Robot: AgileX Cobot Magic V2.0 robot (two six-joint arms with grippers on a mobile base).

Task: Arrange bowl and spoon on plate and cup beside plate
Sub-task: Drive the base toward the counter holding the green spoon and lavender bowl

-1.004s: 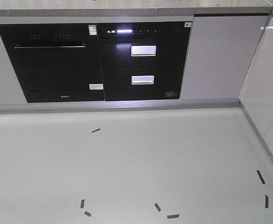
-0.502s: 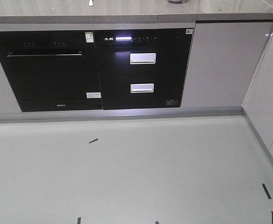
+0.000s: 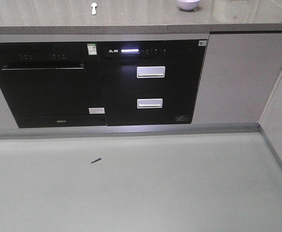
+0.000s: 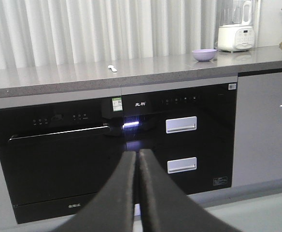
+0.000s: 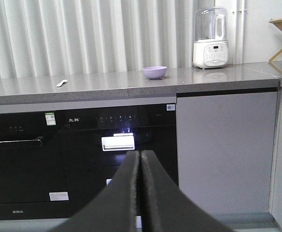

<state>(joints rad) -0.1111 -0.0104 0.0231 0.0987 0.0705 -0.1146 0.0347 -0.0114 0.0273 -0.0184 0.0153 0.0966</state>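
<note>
The left gripper (image 4: 136, 155) and right gripper (image 5: 139, 154) are held forward, jaws clenched on nothing, presumably for the approach. The lavender bowl (image 5: 154, 72) and pale spoon (image 5: 62, 83) are set well apart on the counter (image 3: 131, 19); plate and cup are not seen. Since the earlier frame, the counter top, bowl and spoon have been brought into the front view.

View shifted up: spoon (image 3: 93, 7), bowl (image 3: 188, 4) now on countertop (image 3: 131, 20).

No legible text, only a blurred white brand mark (image 5: 73, 119) on the black control panel (image 5: 126, 117) — green sticker (image 5: 49, 116) likewise
</note>
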